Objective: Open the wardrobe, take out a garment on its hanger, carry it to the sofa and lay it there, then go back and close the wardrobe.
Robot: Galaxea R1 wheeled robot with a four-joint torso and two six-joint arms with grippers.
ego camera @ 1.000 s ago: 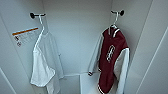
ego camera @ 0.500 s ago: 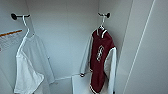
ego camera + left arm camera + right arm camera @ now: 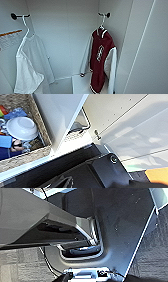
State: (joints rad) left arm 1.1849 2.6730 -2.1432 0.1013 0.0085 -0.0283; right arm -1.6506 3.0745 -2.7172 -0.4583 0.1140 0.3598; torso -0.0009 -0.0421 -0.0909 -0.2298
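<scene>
You have the tall white wardrobe (image 3: 140, 50) open already. The dark red varsity jacket with white sleeves (image 3: 101, 61) hangs on its thin white hanger (image 3: 101, 23) from the black peg at the right wall inside, not yet taken; carrying to the sofa and closing remain. Both pincers are open. Against the earlier frame, the jacket looks about the same size.

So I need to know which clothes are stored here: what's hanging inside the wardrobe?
Inside the wardrobe hang a white shirt and a dark red jacket, each on a white hanger from a dark peg. The wardrobe floor is cut off.
</scene>
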